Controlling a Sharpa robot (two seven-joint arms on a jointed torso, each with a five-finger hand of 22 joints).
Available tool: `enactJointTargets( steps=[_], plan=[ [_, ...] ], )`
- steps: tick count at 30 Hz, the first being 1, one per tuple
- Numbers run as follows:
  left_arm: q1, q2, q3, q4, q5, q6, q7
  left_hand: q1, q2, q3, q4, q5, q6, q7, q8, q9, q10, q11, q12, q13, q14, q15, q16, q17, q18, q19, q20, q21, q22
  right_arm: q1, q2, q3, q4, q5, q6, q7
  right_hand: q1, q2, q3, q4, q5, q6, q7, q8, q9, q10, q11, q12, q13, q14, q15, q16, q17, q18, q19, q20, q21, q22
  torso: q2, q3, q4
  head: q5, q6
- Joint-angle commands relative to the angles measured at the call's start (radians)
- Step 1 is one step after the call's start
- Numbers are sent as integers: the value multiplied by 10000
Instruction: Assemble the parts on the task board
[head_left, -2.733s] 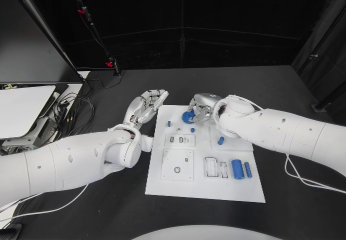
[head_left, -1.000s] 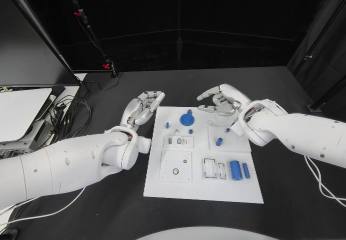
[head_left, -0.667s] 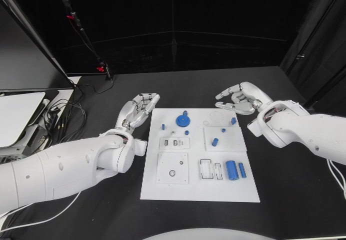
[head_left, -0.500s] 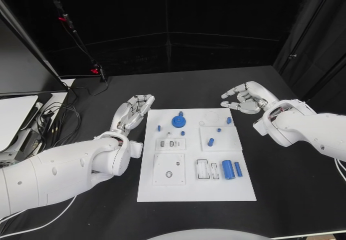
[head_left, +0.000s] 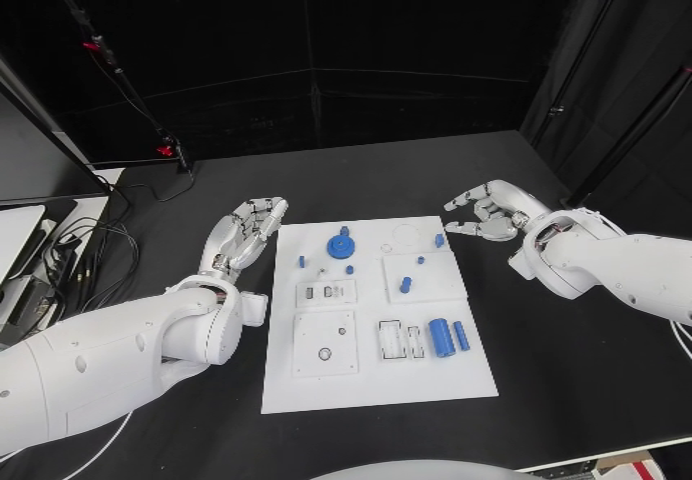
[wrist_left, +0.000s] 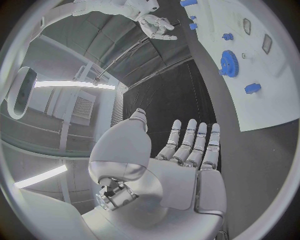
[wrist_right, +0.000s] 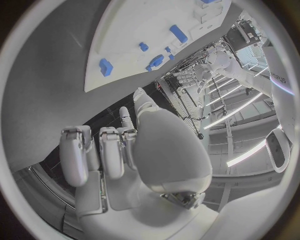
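Two hands off the board | left hand (head_left: 242, 232) at 9 o'clock of task board (head_left: 361, 380), fingers straight, apart, empty | right hand (head_left: 488, 212) at 2 o'clock, fingers loosely curled, apart, empty | blue gear (head_left: 342, 245) near board's far edge, 12 o'clock | black counter (head_left: 577, 370)
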Motion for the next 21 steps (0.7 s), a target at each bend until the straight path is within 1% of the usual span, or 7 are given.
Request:
enactJointTargets(
  steps=[1, 7, 10, 14, 21],
  plan=[
    [7, -14, 10, 11, -61, 74, 2305, 25, 99, -70, -16, 33, 64, 1520, -52, -5, 94, 7, -26, 8, 88, -5, 29, 12, 178, 16, 42, 30, 6, -56, 124, 10, -163, -334, 442, -138, 130, -37, -40, 20, -66, -114, -13, -86, -17, 1042, -78, 25, 2632, 1039, -102, 25, 2627, -74, 1043, -73, 33, 2632, 11, 6, 25, -35, 3],
    [0, -24, 9, 14, -61, 70, 2303, 40, 111, -76, -18, 42, 66, 1520, -54, -5, 97, 7, -25, 8, 90, -6, 30, 12, 177, 9, 42, 27, 2, -190, 344, 11, -461, -429, 668, -252, 168, -57, -38, 21, -84, -150, -35, -114, -24, 1042, -100, 25, 2632, 1039, -122, 25, 2627, -74, 1043, -93, 33, 2632, 19, 6, 42, -6, -5],
    [-2, -33, 9, 17, -61, 67, 2303, 42, 112, -77, -18, 43, 67, 1520, -55, -5, 97, 7, -25, 8, 90, -6, 30, 12, 177, 8, 42, 27, 2, -228, 435, 11, -579, -536, 786, -372, 201, -65, -30, 14, -88, -161, -47, -126, -25, 1042, -110, 25, 2632, 1039, -134, 25, 2627, -74, 1043, -105, 33, 2632, 17, 5, 35, 8, -23],
    [-3, -39, 9, 18, -61, 68, 2302, 42, 112, -77, -18, 43, 67, 1520, -55, -5, 97, 7, -25, 8, 90, -6, 30, 12, 177, 8, 42, 27, 2, -268, 522, 11, -684, -607, 828, -486, 278, -59, -2, -1, -77, -193, -68, -153, -29, 1042, -134, 25, 2632, 1039, -158, 25, 2627, -74, 1043, -130, 33, 2632, 14, -1, 23, 45, -45],
    [-6, -38, 9, 19, -61, 76, 2302, 42, 112, -77, -18, 43, 67, 1520, -55, -5, 97, 7, -25, 8, 90, -6, 30, 12, 177, 8, 42, 27, 2, -306, 672, 12, -867, -673, 839, -738, 330, -38, 23, -11, -51, -214, -75, -171, -31, 1042, -147, 25, 2632, 1039, -174, 25, 2627, -74, 1043, -147, 33, 2632, 16, -1, 38, 57, -48]
  ],
)
